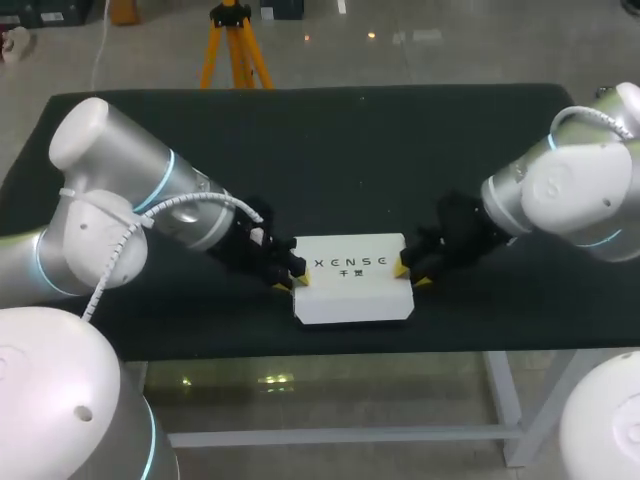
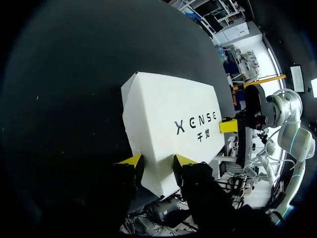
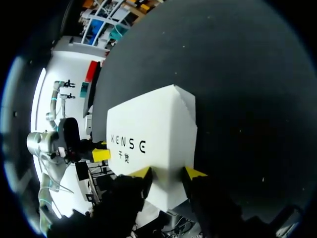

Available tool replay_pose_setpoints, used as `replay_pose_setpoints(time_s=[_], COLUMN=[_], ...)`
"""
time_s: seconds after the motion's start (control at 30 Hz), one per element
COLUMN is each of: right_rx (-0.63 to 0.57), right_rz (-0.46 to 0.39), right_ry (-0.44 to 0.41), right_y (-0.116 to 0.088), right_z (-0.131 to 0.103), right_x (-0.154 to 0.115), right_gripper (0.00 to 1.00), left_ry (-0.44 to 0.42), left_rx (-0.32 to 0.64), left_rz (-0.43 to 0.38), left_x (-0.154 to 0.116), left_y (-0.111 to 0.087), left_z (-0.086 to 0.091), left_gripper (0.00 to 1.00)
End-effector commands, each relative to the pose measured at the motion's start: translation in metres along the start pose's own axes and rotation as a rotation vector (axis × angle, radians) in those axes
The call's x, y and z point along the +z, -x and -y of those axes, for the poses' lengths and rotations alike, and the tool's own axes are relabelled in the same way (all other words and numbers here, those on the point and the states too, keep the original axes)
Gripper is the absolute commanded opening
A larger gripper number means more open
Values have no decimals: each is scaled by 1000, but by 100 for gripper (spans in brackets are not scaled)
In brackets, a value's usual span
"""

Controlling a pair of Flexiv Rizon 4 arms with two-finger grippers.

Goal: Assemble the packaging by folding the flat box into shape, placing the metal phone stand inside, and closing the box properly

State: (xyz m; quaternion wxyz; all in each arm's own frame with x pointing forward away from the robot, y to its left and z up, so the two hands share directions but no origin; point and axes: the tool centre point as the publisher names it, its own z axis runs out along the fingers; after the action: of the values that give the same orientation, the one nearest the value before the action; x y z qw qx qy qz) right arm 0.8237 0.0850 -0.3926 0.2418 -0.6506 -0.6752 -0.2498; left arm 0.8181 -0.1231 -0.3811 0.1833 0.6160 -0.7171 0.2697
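Box: white box, folded into shape and shut, lying flat with its printed face up. It sits at the table's middle, towards the near edge.
Box, left wrist view: box reaches ahead from the tips, with its left end showing in the gap between them.
Box, right wrist view: box shows the same way, with its right end in the gap.
Left gripper: left gripper is at the box's left end. Jaws stand apart, with that end held between the yellow tips.
Right gripper: right gripper is at the box's right end. Jaws stand apart, with that end held between the tips, mirroring the left.
Arms: left arm comes in from the near left and right arm from the right. Both are low over the table.
Table: black-topped table. The box rests on it between the two grippers.
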Motion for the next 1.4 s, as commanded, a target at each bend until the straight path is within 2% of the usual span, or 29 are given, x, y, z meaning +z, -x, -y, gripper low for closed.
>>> replay_pose_setpoints(time_s=[0.03,0.7,1.4], right_rx=[-2,11,36], right_rz=[-19,-29,-8], right_ry=[-16,-42,-70], right_y=[-2,-10,-2], right_z=[-4,-5,-8], right_x=[5,0,-1], right_gripper=[45,45,45], left_ry=[15,67,114], left_rx=[9,-16,-68], left_rz=[-6,-19,-2], left_x=[9,2,-2], left_y=[-4,-15,-5], left_z=[5,5,8], left_gripper=[42,38,40])
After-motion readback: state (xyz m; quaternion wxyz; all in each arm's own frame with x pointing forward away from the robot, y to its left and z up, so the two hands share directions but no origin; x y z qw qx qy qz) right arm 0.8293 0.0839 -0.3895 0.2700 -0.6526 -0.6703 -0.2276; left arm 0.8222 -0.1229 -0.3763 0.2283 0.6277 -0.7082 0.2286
